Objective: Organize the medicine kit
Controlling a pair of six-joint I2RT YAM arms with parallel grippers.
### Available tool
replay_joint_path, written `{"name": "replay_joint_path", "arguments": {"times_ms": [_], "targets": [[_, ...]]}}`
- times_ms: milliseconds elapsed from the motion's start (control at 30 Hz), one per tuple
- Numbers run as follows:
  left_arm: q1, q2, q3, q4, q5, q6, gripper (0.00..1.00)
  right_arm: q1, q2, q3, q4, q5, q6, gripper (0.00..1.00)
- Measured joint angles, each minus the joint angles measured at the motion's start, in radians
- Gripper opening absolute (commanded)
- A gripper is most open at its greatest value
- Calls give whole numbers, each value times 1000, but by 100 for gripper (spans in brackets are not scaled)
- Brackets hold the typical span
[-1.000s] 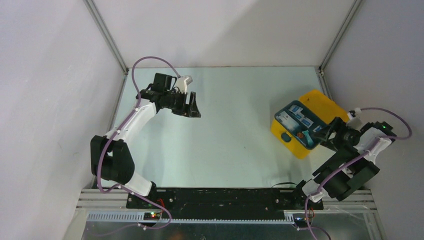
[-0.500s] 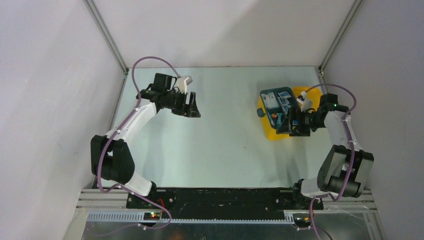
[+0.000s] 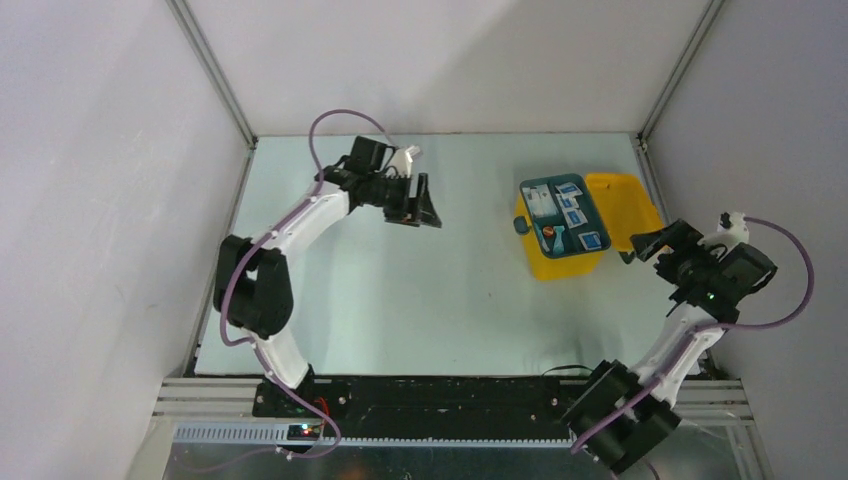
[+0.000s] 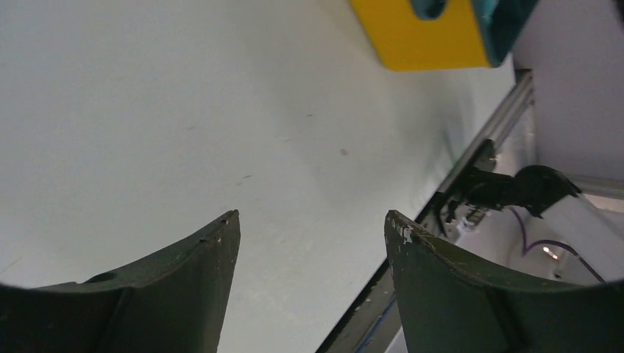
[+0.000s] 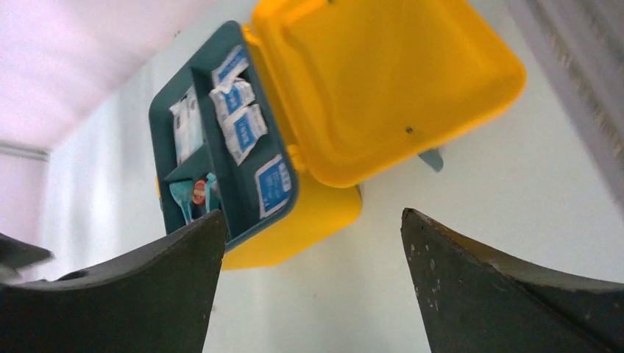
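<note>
Two pincers, both wide and empty. Kit (image 5: 324, 213) sits open on the table (image 3: 450, 300) just ahead of the right pincer (image 3: 650, 243). The lid (image 5: 383, 81) is nearest it, the tray (image 5: 158, 118) of packets (image 5: 239, 129) beyond, nothing touching. Left pincer (image 3: 425, 205) hangs well apart, with the kit far ahead of it. My read: come in from above with jaws wide, since a sideways approach could shove the kit.
</note>
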Motion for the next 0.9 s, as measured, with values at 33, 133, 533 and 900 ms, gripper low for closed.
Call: {"name": "replay_joint_path", "arguments": {"times_ms": [33, 133, 533, 900], "targets": [[-25, 16, 16, 11, 14, -23, 76, -23, 27, -25, 39, -13, 40, 89], [-64, 42, 34, 37, 43, -66, 76, -44, 127, -71, 116, -16, 121, 91], [-82, 71, 1, 63, 88, -126, 76, -32, 285, -220, 550, 66, 384, 95], [-82, 71, -12, 66, 130, -124, 76, -19, 544, -226, 855, 20, 533, 100]]}}
